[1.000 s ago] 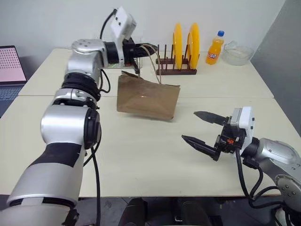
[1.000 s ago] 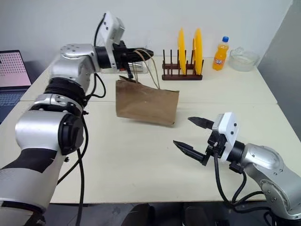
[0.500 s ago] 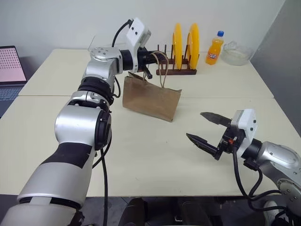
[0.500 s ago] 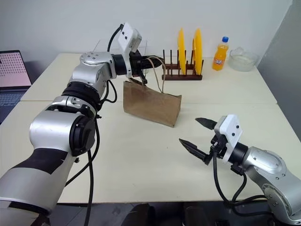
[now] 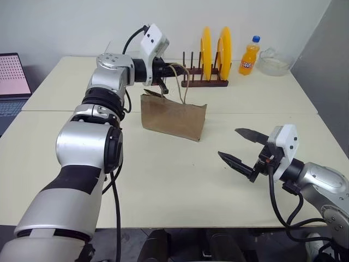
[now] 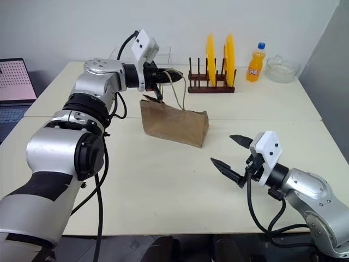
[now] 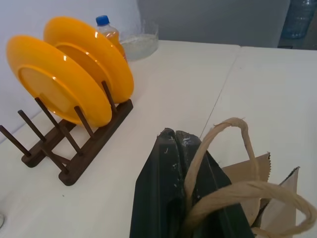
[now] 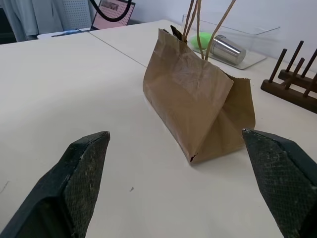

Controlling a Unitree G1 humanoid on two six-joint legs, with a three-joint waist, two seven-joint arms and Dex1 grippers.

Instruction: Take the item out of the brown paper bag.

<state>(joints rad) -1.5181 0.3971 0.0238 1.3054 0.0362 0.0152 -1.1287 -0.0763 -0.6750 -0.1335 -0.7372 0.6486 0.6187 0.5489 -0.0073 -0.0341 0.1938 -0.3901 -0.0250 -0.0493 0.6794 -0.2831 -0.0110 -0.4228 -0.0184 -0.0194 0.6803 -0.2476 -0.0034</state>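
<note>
On the table: brown paper bag point(image 5: 173, 115) stands mid-table, its base resting down
Left claw point(image 6: 170, 72): clenched on the bag's handles point(image 7: 233, 163)
Right claw point(image 5: 244, 149): spread wide, empty, near the bag
Hidden: the item cannot be made out
Change: bag hung tilted off the table a second ago; now lower
</note>
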